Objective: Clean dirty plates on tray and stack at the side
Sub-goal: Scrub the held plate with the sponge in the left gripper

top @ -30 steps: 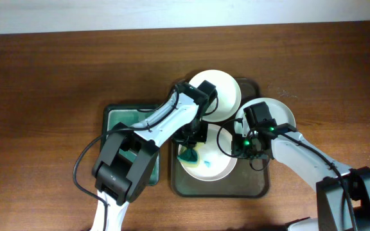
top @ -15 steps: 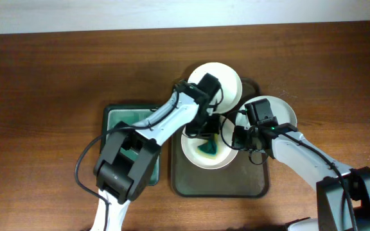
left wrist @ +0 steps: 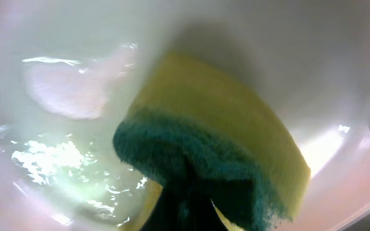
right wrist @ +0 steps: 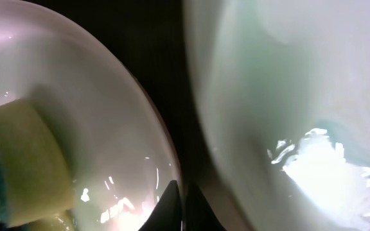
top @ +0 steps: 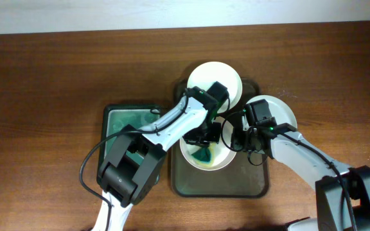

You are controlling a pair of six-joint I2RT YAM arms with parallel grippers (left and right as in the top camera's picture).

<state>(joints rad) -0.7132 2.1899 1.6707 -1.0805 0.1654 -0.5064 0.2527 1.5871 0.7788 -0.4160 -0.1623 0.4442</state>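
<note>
Brown wooden tabletop (top: 44,96) carries a dark tray (top: 220,183) right of centre. Over the tray's middle is the middle plate (top: 218,160), white, with a blue-green smear near its centre. Whether it lies flat cannot be told from above.

Pressed into that plate is a sponge (top: 203,154), yellow with a dark green scrub face. The left wrist view shows it folded against the wet, shiny white surface (left wrist: 268,51), green side bunched at the bottom (left wrist: 236,128). The left hand (top: 205,142) is clenched on the sponge from above.

At the plate's right rim, the right hand (top: 232,136) is pinched on the edge. In the right wrist view its dark fingertips (right wrist: 182,202) close at the rim of the plate (right wrist: 95,115), with the sponge (right wrist: 21,160) at the left.

Just beside it, across a dark gap, lies the right plate (right wrist: 268,83), glossy with a faint teal smear; from above it sits at the tray's right edge (top: 281,112). The far plate (top: 227,76) lies at the tray's far end.

Left of the tray sits a green tray (top: 124,119).
</note>
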